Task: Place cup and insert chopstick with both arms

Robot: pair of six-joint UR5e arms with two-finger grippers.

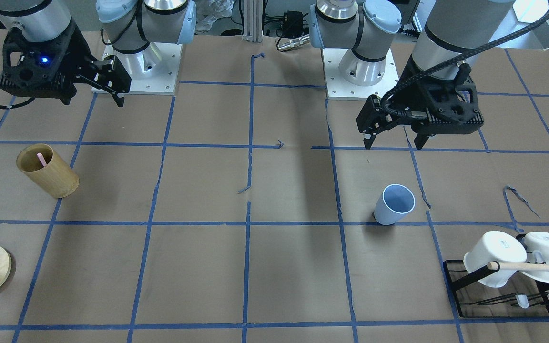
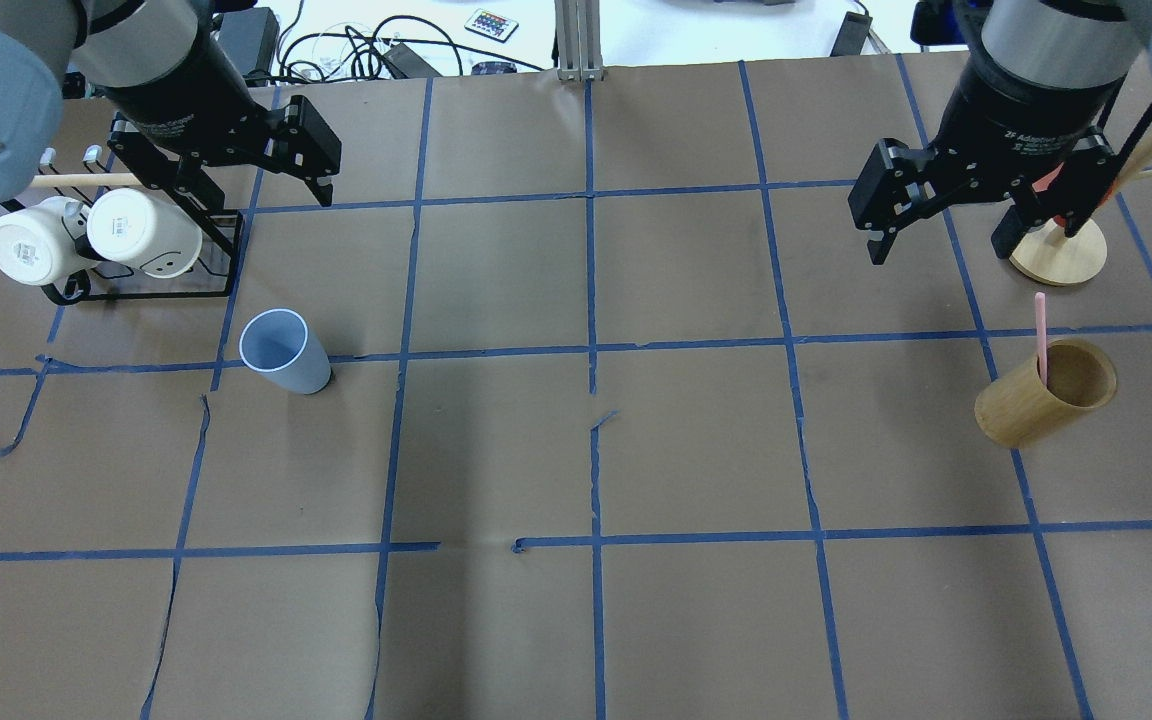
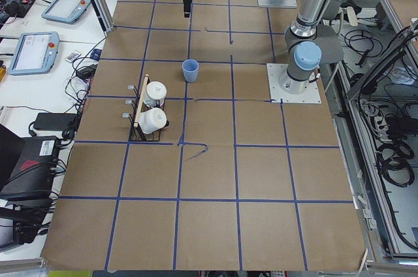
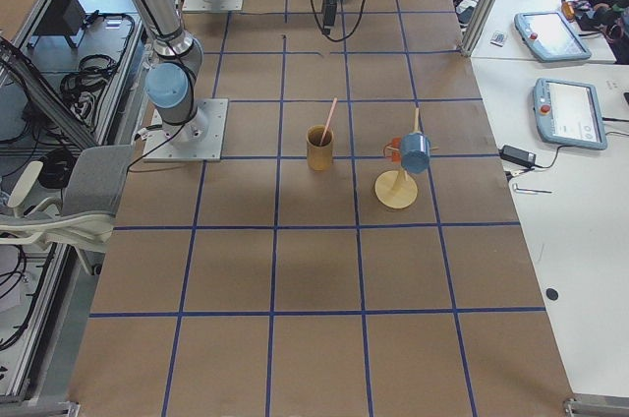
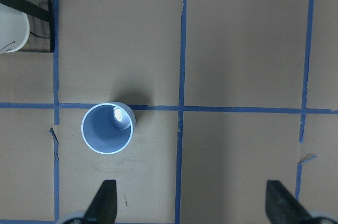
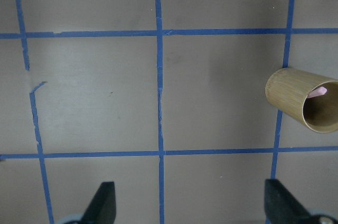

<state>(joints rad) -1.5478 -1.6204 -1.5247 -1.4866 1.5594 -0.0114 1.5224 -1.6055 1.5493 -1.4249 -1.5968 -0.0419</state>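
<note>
The light-blue cup (image 1: 393,205) stands upright on the brown paper, on my left side (image 2: 286,352). My left gripper (image 1: 393,143) hangs open and empty above the table, behind the cup; the cup lies left of centre in its wrist view (image 5: 108,128). The pale-pink chopstick (image 2: 1040,335) stands in a tan bamboo cylinder (image 2: 1041,395) on my right side, and its tip shows in the right wrist view (image 6: 318,92). My right gripper (image 2: 939,250) is open and empty, high above the table, to the left of the cylinder in the overhead view.
A black rack (image 2: 86,235) with two white mugs and a wooden dowel stands at my far left, close to the cup. A round wooden mug stand (image 2: 1061,250) with a red mug stands beyond the cylinder. Blue tape lines grid the table (image 1: 255,267).
</note>
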